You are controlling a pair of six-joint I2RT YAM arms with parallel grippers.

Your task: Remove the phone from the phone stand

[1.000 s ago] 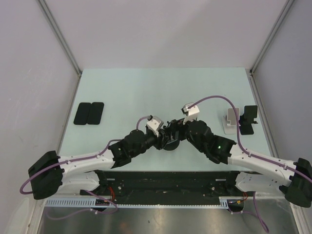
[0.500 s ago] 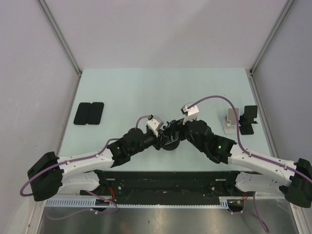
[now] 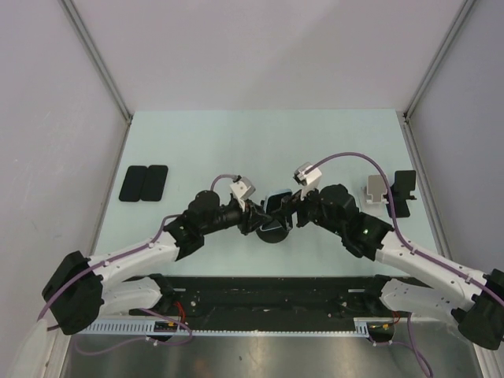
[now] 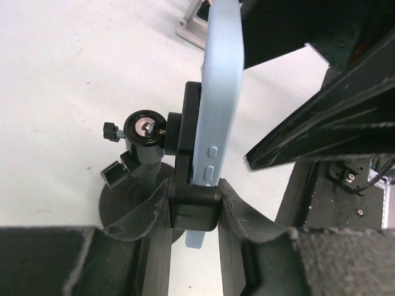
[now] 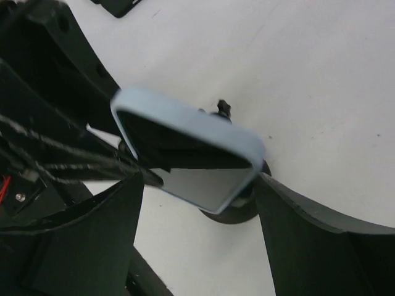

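The left gripper (image 4: 194,206) has its fingers (image 4: 154,213) clamped on the phone stand's (image 4: 145,139) holder, just under the light blue phone (image 4: 219,92). The right gripper (image 5: 197,203) has its fingers (image 5: 296,228) apart around the phone's edges. Both grippers have barely moved since earlier, with plenty of room around.

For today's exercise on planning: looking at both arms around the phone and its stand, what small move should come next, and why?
Probably the right gripper should close on the phone. Its fingers sit open on either side, while the left gripper grips the stand clamp, bracing it.
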